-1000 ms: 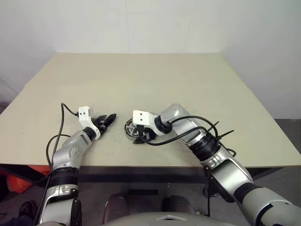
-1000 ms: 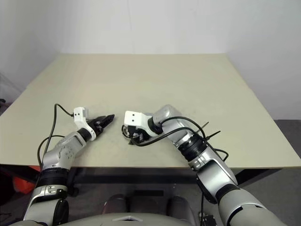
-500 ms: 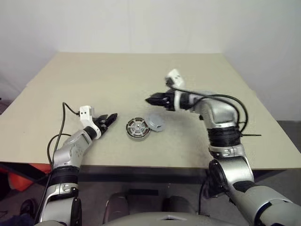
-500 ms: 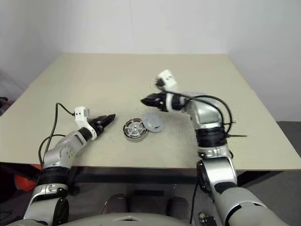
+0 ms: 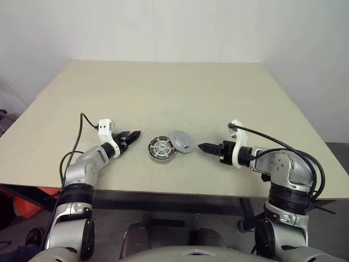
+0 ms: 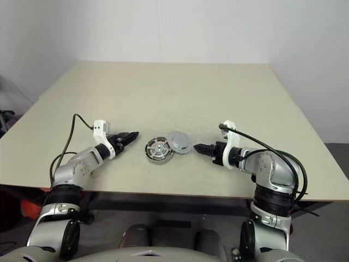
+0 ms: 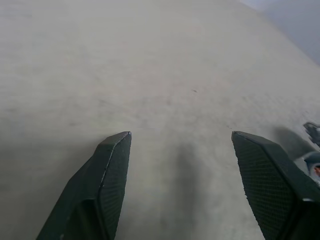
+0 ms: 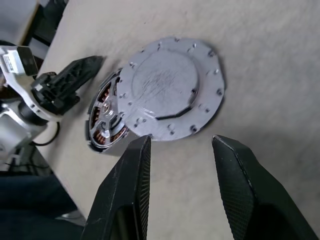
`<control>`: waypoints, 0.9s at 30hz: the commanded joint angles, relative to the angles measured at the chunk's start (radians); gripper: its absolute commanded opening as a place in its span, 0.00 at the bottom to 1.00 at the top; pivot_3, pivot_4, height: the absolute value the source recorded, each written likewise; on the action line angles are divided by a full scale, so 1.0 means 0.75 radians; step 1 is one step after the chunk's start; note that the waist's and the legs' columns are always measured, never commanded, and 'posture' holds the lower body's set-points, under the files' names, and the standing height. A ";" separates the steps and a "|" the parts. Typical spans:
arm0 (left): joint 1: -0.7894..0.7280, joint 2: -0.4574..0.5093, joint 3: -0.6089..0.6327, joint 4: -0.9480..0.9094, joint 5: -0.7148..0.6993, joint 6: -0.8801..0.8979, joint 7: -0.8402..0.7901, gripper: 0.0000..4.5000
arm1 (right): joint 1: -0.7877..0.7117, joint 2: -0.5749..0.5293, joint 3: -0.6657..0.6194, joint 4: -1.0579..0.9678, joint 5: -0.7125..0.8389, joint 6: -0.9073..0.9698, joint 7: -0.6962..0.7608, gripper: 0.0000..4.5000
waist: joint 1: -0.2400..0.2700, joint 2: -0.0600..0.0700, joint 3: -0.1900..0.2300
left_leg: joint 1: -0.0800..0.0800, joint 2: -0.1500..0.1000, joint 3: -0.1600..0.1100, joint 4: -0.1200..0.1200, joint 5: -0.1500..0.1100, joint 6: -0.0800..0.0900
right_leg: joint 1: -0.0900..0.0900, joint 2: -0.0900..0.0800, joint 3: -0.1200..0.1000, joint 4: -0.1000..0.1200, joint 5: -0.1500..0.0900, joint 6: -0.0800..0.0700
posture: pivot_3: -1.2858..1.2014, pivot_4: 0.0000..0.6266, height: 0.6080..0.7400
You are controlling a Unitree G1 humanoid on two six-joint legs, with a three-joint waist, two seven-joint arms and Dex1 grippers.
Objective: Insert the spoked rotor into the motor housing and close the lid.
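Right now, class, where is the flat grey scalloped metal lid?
The flat grey scalloped metal lid lies on the table's near middle, overlapping the round silver motor housing at its right.

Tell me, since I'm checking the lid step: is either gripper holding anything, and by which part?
Nothing is held. The left gripper and right gripper are both open and empty; the lid leans on the motor housing.
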 commanded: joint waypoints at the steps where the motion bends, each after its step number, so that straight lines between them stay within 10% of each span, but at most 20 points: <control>1: -0.032 0.005 -0.008 -0.002 0.006 0.002 -0.021 0.75 | 0.006 0.041 -0.073 0.058 0.034 -0.001 -0.065 0.43 | 0.001 0.000 0.000 | 0.000 0.000 0.000 0.000 0.000 0.000 | 0.000 0.000 0.000 0.000 0.000 0.000 | 0.52 0.00 1.00; 13: -0.002 0.037 0.014 -0.036 0.005 0.015 -0.014 0.75 | -0.075 0.127 -0.137 0.312 0.083 -0.127 -0.214 0.43 | -0.012 0.000 0.000 | 0.002 0.000 0.000 -0.003 0.001 -0.002 | 0.000 -0.001 0.000 0.000 0.000 0.000 | 0.52 0.00 1.00; 23: 0.010 0.039 0.019 -0.046 0.004 0.018 -0.004 0.75 | -0.009 -0.217 0.483 0.107 -0.049 -0.818 -0.046 0.43 | -0.006 0.000 0.000 | -0.001 0.000 0.000 -0.004 0.003 -0.004 | 0.000 -0.001 0.000 -0.004 0.001 0.003 | 0.52 0.00 1.00; 27: 0.007 0.035 0.017 -0.044 0.007 0.019 -0.003 0.75 | -0.014 -0.236 0.586 0.119 -0.065 -0.993 -0.014 0.63 | -0.007 0.000 0.000 | -0.001 0.000 0.000 -0.005 0.001 -0.002 | 0.000 0.000 -0.001 -0.004 0.001 0.002 | 0.52 0.00 1.00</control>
